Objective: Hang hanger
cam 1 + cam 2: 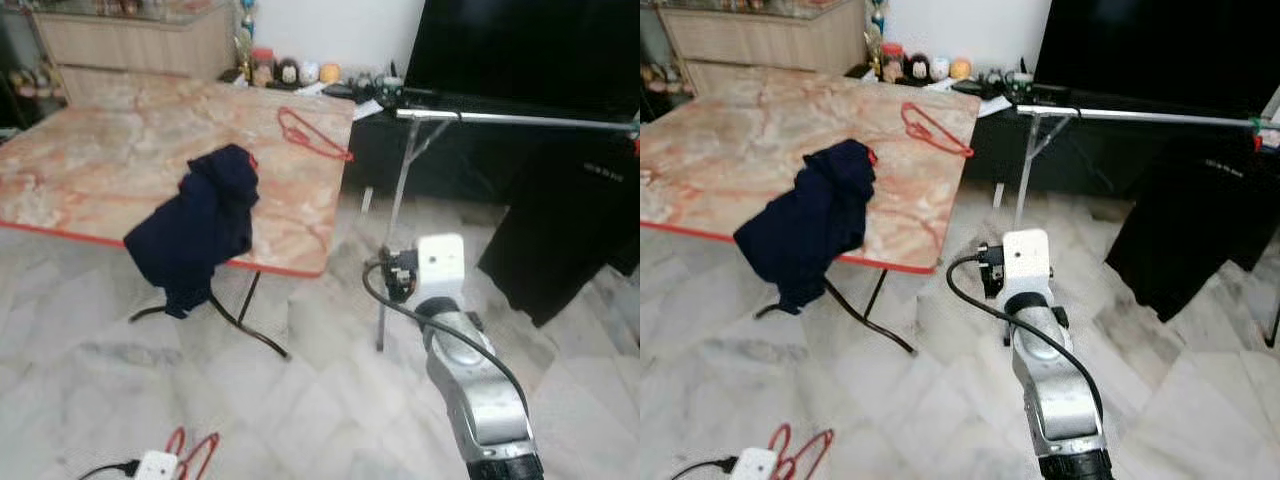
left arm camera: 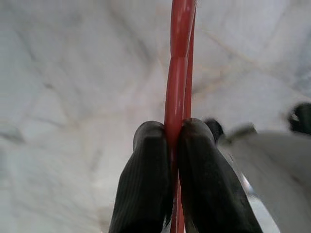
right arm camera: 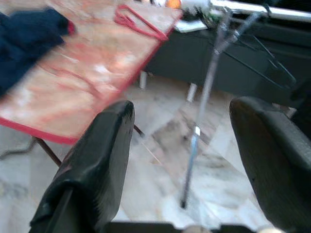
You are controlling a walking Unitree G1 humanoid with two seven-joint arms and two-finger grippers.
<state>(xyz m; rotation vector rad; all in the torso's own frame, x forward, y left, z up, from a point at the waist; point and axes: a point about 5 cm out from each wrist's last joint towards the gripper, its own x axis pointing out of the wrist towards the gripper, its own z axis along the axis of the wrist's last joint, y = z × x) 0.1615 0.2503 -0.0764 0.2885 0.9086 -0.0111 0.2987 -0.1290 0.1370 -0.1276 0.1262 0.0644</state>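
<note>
Our left gripper [image 2: 172,145] pinches a red hanger [image 2: 177,68] between its fingers, above marble floor [image 2: 73,97]. Our right gripper [image 3: 182,141] is spread wide and empty, with the clothes rail [image 3: 252,8] ahead of it.

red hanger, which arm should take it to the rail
Left. The left gripper is already shut on the red hanger, well above the floor. The right gripper is open and empty, facing the rail.
</note>
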